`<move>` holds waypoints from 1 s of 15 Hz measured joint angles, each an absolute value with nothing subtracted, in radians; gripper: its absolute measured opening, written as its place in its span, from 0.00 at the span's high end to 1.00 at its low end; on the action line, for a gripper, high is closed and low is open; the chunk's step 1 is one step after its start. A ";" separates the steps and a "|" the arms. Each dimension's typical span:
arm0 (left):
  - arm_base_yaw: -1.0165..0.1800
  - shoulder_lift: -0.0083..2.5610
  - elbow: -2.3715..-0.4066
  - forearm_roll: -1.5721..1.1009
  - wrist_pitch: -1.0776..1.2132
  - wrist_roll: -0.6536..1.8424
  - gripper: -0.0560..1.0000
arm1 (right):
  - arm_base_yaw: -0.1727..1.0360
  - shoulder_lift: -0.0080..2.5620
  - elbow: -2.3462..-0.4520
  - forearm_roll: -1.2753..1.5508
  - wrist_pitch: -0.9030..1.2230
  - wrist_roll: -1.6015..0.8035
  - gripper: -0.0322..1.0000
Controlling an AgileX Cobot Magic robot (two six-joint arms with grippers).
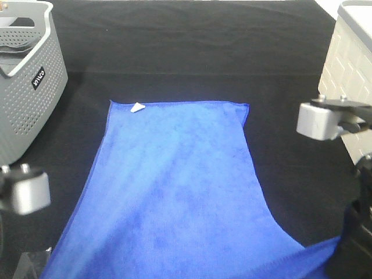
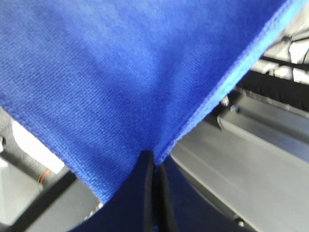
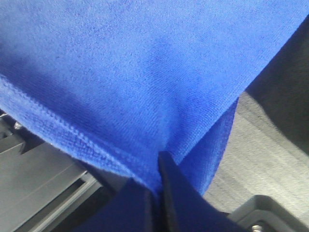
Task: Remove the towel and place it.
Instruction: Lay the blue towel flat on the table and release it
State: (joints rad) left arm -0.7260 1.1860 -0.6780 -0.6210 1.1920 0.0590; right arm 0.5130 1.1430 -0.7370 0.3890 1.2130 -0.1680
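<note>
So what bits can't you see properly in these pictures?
- High view: the towel has its near end cut off by the bottom edge.
- High view: the grey basket is cut off by the left edge; its wall hides most of the inside.
- High view: the white tag is too small to read.
- Wrist views: the towel fills each picture, hiding most of what lies beyond the left fingers and the right fingers.

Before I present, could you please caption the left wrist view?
Left gripper shut on the stitched edge of the blue microfibre towel.
</note>
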 joint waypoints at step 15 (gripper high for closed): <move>-0.757 1.563 -0.734 -0.578 1.085 0.016 0.95 | 0.513 1.466 -0.661 0.394 1.214 -0.185 0.94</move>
State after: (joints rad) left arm -0.7570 1.5630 -0.7340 -0.5780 1.0850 0.0160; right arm 0.5130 1.4660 -0.6610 0.3940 1.2140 -0.1850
